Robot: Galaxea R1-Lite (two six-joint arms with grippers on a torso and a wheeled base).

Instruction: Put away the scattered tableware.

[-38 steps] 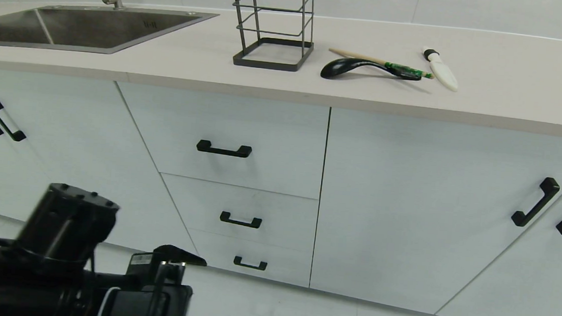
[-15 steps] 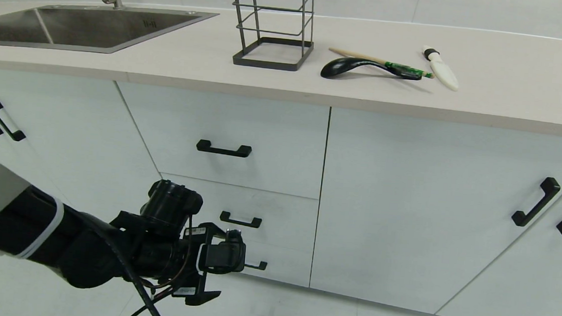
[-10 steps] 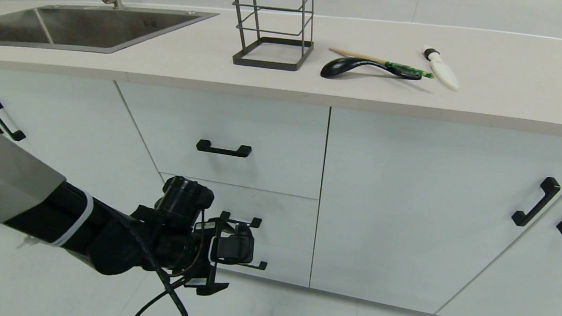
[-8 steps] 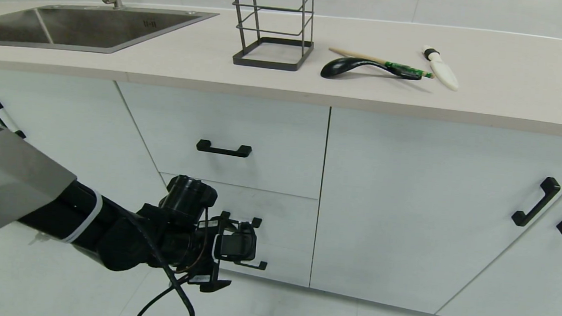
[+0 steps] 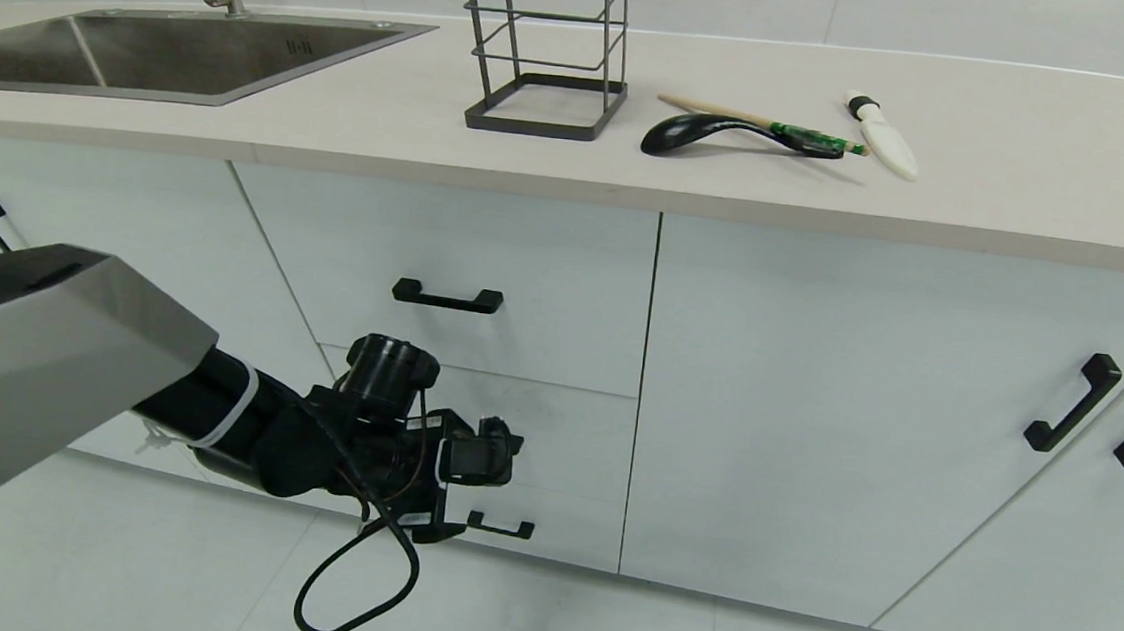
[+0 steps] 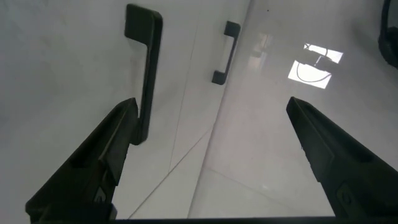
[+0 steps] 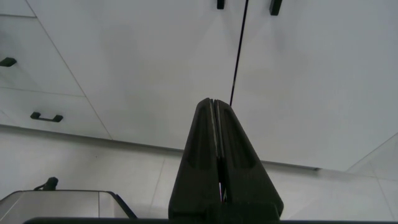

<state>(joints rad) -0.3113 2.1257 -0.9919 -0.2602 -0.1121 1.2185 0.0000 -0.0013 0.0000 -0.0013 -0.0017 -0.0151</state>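
On the counter lie a black spoon (image 5: 702, 132), wooden chopsticks with green ends (image 5: 768, 125) and a white knife (image 5: 883, 140), to the right of a black wire rack (image 5: 548, 54). My left gripper (image 5: 488, 470) (image 6: 210, 109) is open, low in front of the drawer stack, right at the middle drawer's black handle (image 6: 144, 68). That handle lies close to one finger (image 6: 93, 168), not clasped. The bottom drawer handle (image 5: 500, 526) (image 6: 227, 53) is just below. My right gripper (image 7: 214, 106) is shut on nothing, facing the white cabinet doors.
A steel sink (image 5: 142, 47) with a tap is set in the counter at the left. The top drawer handle (image 5: 447, 296) is above my left gripper. Cabinet door handles (image 5: 1072, 401) stand at the right. Pale tiled floor lies below the cabinets.
My left arm has come down and stretched forward to the drawers, bringing the open gripper to the middle drawer handle. The tableware has not moved.
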